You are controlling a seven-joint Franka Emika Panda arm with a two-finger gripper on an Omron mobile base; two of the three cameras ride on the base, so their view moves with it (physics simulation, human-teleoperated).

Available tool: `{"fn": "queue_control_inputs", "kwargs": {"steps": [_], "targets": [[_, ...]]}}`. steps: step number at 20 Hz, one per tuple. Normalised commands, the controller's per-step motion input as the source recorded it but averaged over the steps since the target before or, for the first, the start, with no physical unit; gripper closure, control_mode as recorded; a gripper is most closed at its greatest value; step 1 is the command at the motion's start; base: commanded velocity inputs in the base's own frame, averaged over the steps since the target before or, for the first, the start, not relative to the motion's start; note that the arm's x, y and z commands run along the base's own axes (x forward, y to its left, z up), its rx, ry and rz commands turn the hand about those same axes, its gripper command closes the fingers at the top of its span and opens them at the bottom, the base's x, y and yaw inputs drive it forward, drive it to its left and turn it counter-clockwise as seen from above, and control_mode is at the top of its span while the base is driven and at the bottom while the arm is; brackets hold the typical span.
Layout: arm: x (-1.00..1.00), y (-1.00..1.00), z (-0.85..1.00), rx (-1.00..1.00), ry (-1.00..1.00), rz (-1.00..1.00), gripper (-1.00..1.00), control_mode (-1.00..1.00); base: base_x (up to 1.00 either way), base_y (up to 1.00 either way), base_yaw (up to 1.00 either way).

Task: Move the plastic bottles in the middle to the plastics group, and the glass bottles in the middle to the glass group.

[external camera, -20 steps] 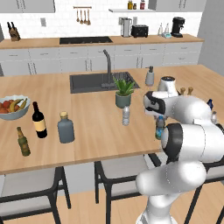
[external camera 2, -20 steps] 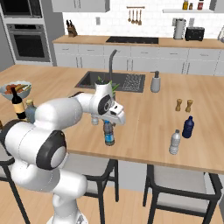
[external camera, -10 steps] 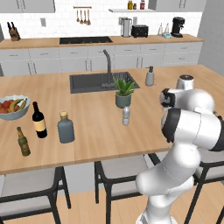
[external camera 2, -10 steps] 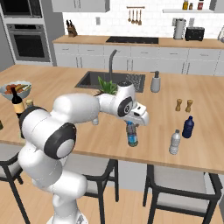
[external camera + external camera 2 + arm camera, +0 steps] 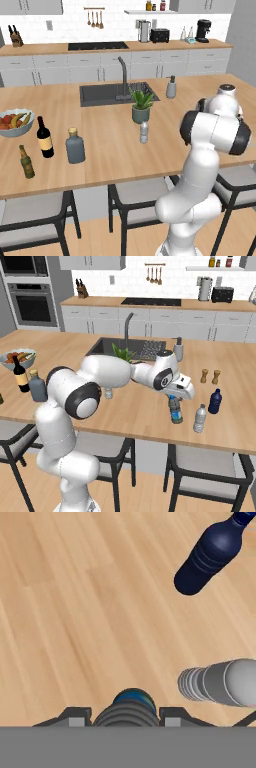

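Partly hidden, the gripper point(image 5: 176, 398) sits behind its own white wrist in the right base view, so the fingertips themselves are hard to make out; in the hand view just the dark finger bases flank a ribbed bottle body at the bottom edge. From that, the jaws stand half closed around the blue-label water bottle point(image 5: 175, 410), clear and slim, held upright with its base just above or on the island counter point(image 5: 135, 416) (contact cannot be told).

Going left to right from the jaws' far left: the green-brown beer bottle point(image 5: 26, 162), the dark wine bottle point(image 5: 44, 138) with tan label, and the squat grey-blue glass bottle point(image 5: 75, 146) with its tan cap stand well apart from the gripper, near the fruit bowl point(image 5: 14, 122). Between them and the jaws, the pale water bottle point(image 5: 144, 132) stands just in front of the potted plant point(image 5: 141, 105). Just right of the jaws stands the silvery-clear bottle point(image 5: 200, 418), its cap cut off in the hand view, and beyond it the dark-blue bottle point(image 5: 215, 401), with two small shakers point(image 5: 210, 376) behind.
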Motion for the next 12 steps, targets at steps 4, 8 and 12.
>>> {"fn": "queue_control_inputs", "kwargs": {"steps": [4,8,12], "targets": [[0.35,-0.52,-0.13,0.0,-0.02,0.0,1.0,-1.0,0.0,0.0,0.0],[0.52,-0.43,-0.15,0.0,0.0,0.0,1.0,-1.0,0.0,0.0,0.0],[0.45,-0.3,-0.18,0.0,-0.02,0.0,1.0,-1.0,0.0,0.0,0.0]]}}
